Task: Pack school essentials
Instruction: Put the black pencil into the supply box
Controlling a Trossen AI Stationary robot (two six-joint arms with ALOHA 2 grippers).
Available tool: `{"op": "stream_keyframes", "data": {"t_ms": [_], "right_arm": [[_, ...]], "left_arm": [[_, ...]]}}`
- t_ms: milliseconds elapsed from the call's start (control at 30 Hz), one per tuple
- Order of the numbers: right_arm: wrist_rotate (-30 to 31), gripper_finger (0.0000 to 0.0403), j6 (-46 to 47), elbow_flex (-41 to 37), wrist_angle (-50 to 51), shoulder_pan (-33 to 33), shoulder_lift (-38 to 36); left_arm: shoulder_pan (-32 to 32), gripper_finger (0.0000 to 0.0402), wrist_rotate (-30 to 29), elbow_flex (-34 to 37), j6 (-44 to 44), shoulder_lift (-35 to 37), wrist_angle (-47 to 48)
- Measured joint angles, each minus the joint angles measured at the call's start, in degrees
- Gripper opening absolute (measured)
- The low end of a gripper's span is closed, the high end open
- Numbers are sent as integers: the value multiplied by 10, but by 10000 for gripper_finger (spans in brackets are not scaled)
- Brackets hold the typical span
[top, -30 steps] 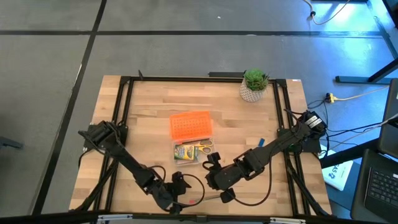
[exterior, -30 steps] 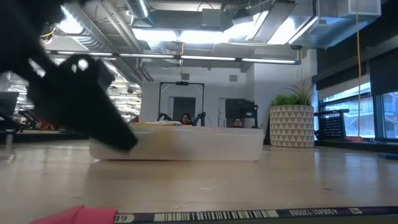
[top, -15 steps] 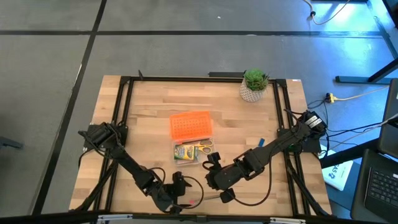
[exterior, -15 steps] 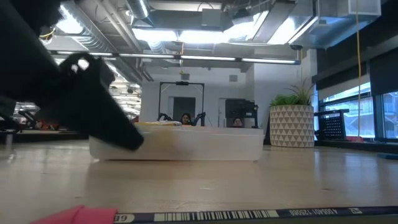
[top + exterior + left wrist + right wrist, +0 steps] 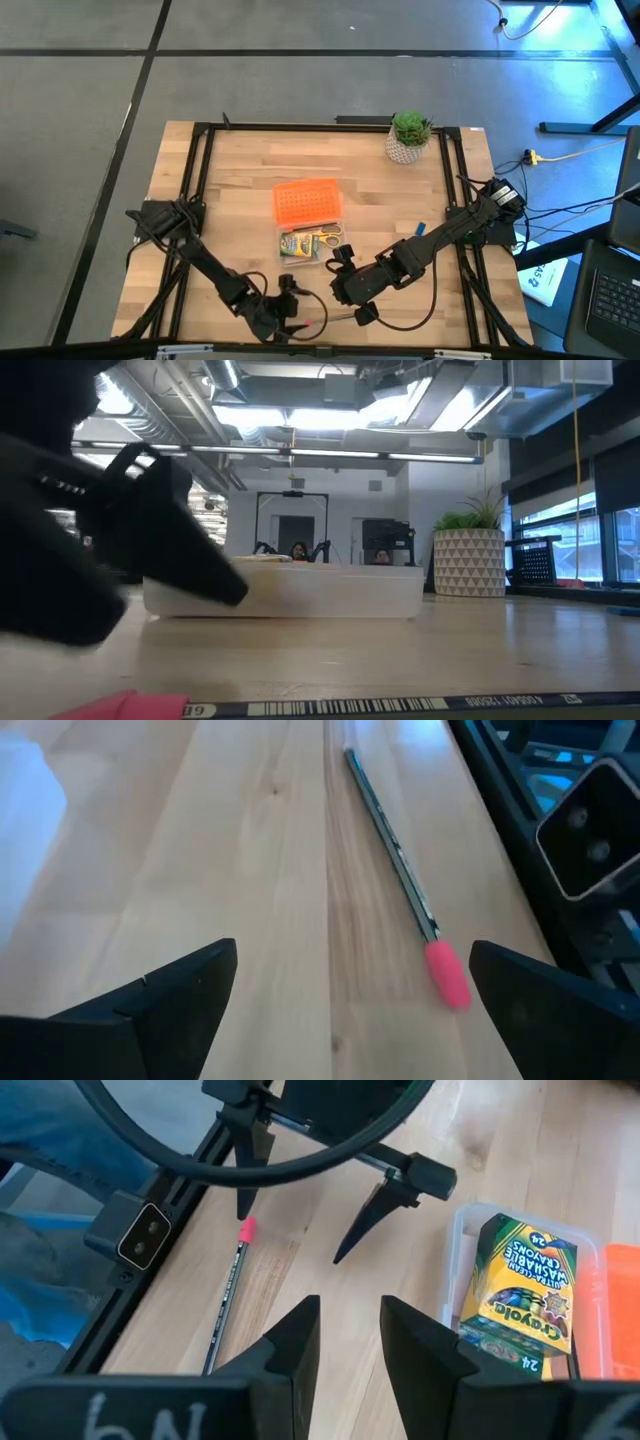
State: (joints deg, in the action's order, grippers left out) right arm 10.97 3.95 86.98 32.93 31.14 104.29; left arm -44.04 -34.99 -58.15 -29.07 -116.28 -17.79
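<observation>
High view: I see my left gripper (image 5: 296, 325) down at the table's (image 5: 240, 170) front edge, jaws spread wide, nothing in them, the pencil (image 5: 322, 323) with pink eraser lying flat on the wood just ahead of its tips. Left wrist view shows that pencil (image 5: 400, 875) between and beyond the two dark fingers (image 5: 180, 990), not touched. My right gripper (image 5: 343, 262) sits just right of the clear case (image 5: 311, 243), fingers narrowly apart, holding nothing that I can see; right wrist view shows bare wood in the gap between them. Crayon box (image 5: 517, 1285) green and yellow lies inside the case near the table's middle, yellow-handled scissors (image 5: 329, 237) beside it in the same case. Orange lid (image 5: 306, 202) lies just behind the case, touching or nearly, can't tell which. Small blue piece (image 5: 420, 229) on the wood toward the right edge. Potted plant (image 5: 408, 136) at the back right corner
</observation>
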Motion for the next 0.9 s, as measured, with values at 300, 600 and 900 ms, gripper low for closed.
{"op": "stream_keyframes", "data": {"t_ms": [300,600,900], "right_arm": [[0,110,0,0,2,0,0],[0,110,0,0,10,0,0],[0,110,0,0,13,0,0]], "left_arm": [[-15,395,-8,0,-4,-10,-21],[-11,395,-30,0,-7,-64,-102],[-11,395,-46,-1,-41,-71,-110]]}}
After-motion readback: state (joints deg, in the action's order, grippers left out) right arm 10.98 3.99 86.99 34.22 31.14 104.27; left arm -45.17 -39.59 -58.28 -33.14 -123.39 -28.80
